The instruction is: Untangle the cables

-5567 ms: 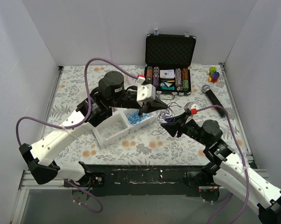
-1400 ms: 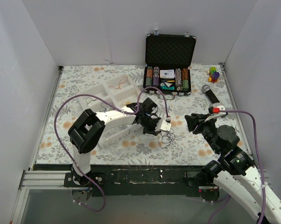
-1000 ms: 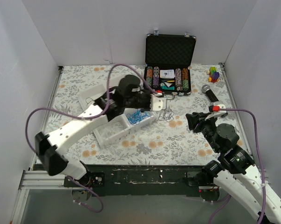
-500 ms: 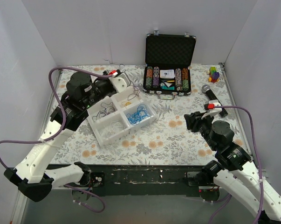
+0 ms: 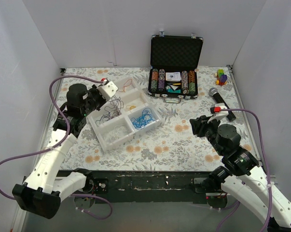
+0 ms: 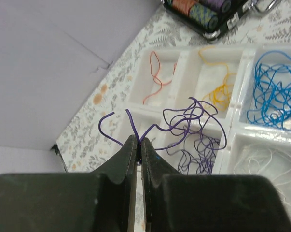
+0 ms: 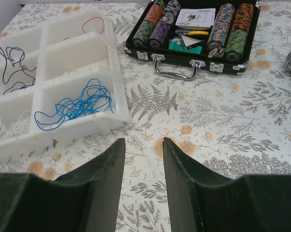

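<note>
left tool (image 6: 137, 140): clenched, its two dark jaws pressed together on one end of a purple cable (image 6: 193, 121), raised over the far left part of the surface (image 7: 232, 121).
purple cable: it rises from the jaw tips in a short v, then runs off in loose loops that hang over the tray (image 7: 77, 129); whether the loops touch the tray i cannot tell.
right tool (image 7: 144, 142): released, jaws apart with nothing between them, held over bare floral surface near the right of the tray.
tray: white, split into compartments, lying at an angle on the left half of the surface.
dark cables (image 6: 198, 154): a thin purple-dark bundle in the compartment right under the hanging loops.
white cable (image 6: 266, 164): pale strands in the near compartment beside the dark cables.
blue cables (image 7: 75, 104): a loose heap in the tray's right-hand compartment, the one closest to the right tool.
orange cable (image 6: 217, 89): one thin strand in the compartment beyond the blue ones.
red cable (image 6: 155, 79): a single loop in the far compartment.
chip case (image 5: 176, 50): black, lid upright, rows of coloured chips inside, at the far edge right of the tray.
microphone (image 5: 221, 102): lying on the right side of the surface, well apart from the tray.
blocks (image 5: 222, 76): a small coloured cluster in the far right corner.
</note>
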Available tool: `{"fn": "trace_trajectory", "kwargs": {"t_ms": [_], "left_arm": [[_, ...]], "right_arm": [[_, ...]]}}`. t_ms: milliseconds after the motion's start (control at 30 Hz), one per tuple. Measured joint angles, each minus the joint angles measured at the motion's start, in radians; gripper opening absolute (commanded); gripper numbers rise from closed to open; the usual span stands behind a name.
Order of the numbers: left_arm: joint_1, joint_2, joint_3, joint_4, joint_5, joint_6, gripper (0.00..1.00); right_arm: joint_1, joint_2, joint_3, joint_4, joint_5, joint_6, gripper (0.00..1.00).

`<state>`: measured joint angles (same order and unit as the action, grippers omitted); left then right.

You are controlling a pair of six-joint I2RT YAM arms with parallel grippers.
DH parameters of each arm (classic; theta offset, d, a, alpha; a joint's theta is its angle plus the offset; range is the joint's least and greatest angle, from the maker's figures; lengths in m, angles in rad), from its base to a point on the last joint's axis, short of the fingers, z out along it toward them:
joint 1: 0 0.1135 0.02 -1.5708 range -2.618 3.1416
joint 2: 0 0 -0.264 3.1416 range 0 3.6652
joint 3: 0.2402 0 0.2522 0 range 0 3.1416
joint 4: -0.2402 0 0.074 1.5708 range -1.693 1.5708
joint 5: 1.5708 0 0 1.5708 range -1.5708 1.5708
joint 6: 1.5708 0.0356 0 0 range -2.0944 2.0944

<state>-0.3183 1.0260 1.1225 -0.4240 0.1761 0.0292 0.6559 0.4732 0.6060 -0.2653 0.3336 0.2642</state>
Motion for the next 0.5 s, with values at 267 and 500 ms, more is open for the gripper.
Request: {"fn": "trace_trajectory", "kwargs": {"t_ms": [267,500], "left_arm": [[0.142,-0.040,-0.158,0.022,0.055,-0.001,0.00],[0.215,-0.040,-0.233,0.063,0.095,-0.004,0.00]], "right_arm": [[0.000,-0.001,0.000,-0.019,-0.003,0.013,0.45],[0.000,-0.003,0.000,-0.026,-0.013,0.021,0.45]]}}
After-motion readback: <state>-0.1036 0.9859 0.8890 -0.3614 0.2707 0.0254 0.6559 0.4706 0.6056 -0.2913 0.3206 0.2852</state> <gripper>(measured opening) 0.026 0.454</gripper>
